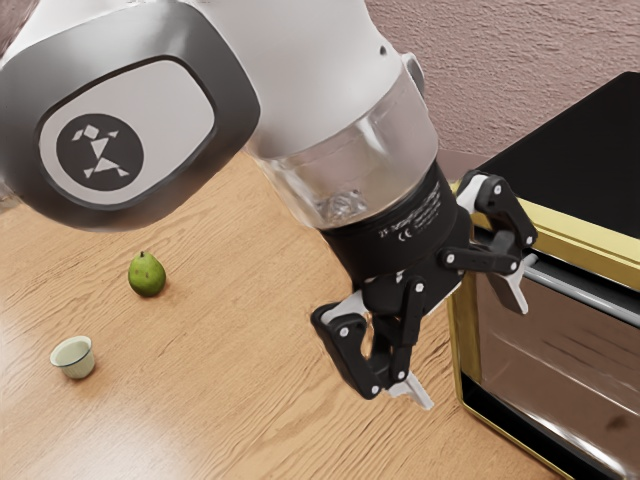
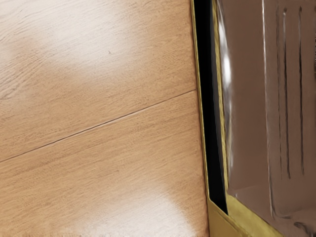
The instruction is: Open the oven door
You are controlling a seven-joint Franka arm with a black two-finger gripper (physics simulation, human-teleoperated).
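Note:
The oven [image 1: 462, 340], gold-framed with a black top, stands at the exterior view's right, its glass door [image 1: 560, 350] upright and apparently shut. A grey bar handle [image 1: 585, 293] runs along the door's upper edge. My gripper [image 1: 468, 340] is open in front of the oven, tilted, its fingers wide apart with nothing between them. One finger [image 1: 513, 287] overlaps the door near the handle's end; whether it touches cannot be told. The other finger [image 1: 414, 391] is out over the table. In the wrist view the door glass [image 2: 247, 108] lies beside bare wood.
A green pear [image 1: 147, 274] and a small pale cup [image 1: 74, 357] sit on the wooden table [image 1: 230, 350], away from the oven toward the exterior view's left. A pinkish wall [image 1: 500, 70] rises behind. The oven's gold lower corner [image 2: 222, 222] appears in the wrist view.

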